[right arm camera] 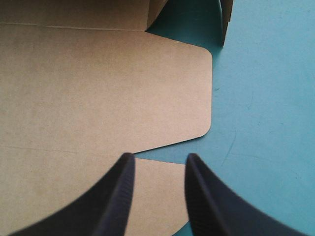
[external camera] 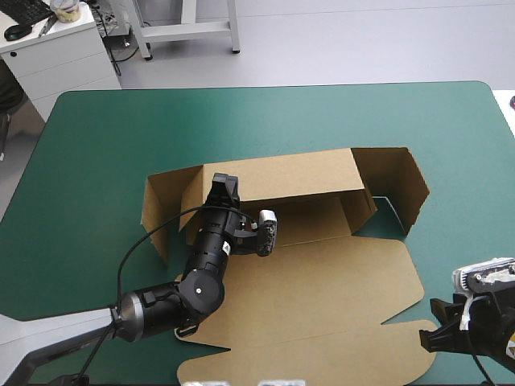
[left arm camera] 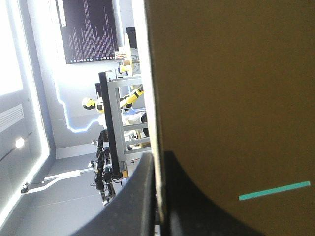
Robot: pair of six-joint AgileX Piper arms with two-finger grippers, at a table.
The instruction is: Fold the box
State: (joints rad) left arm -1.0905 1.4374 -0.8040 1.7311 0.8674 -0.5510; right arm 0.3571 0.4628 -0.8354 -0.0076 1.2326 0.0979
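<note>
The brown box [external camera: 322, 281] sat mid-frame on the teal-green surface [external camera: 105, 137], far walls standing, its broad panel lying flat toward the lower edge. In from the lower left came the left tool [external camera: 224, 184], and it pinched an upright wall at the box's upper left, black fingers [left arm camera: 138, 196] all but closed on the board. At lower right, the right tool [right arm camera: 159, 157] hovered with its fingers spread, right at the flat panel's rounded corner flaps.
</note>
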